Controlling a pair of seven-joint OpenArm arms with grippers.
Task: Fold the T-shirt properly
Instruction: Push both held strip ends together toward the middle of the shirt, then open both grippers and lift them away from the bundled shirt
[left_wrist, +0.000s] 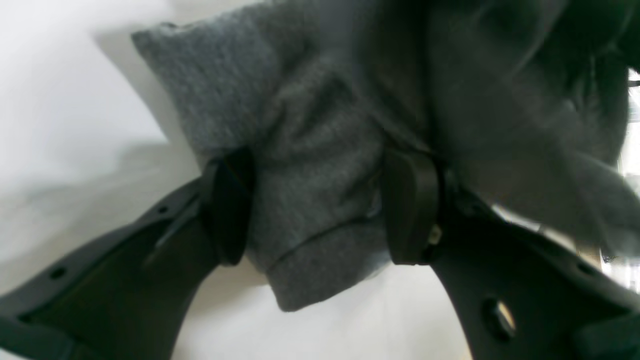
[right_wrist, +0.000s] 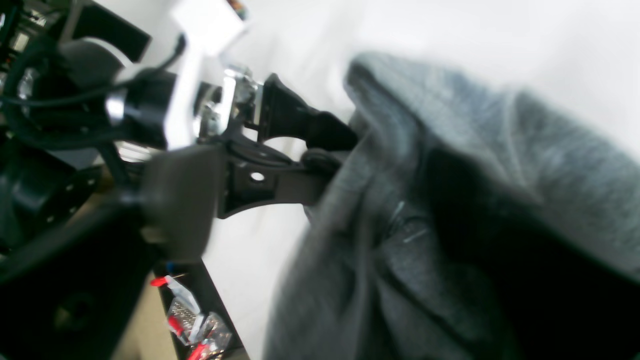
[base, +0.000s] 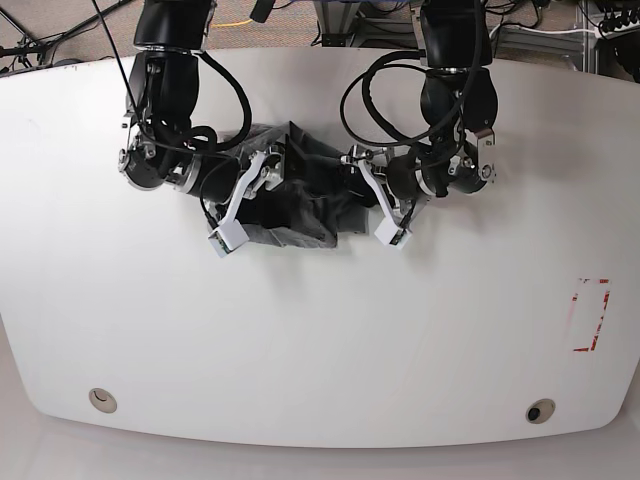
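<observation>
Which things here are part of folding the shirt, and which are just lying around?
Part of the job:
- T-shirt, bunched between the arms
- left gripper, part open around a fold of it
- right gripper, at the shirt's other side

Just there:
- white table
- red markings near the table's edge
- small clutter beside the table

Your left gripper (left_wrist: 320, 205) is part open, with the T-shirt (left_wrist: 310, 150) between both pads. Your right gripper (base: 283, 165), at nine o'clock of it, is blurred.
</observation>
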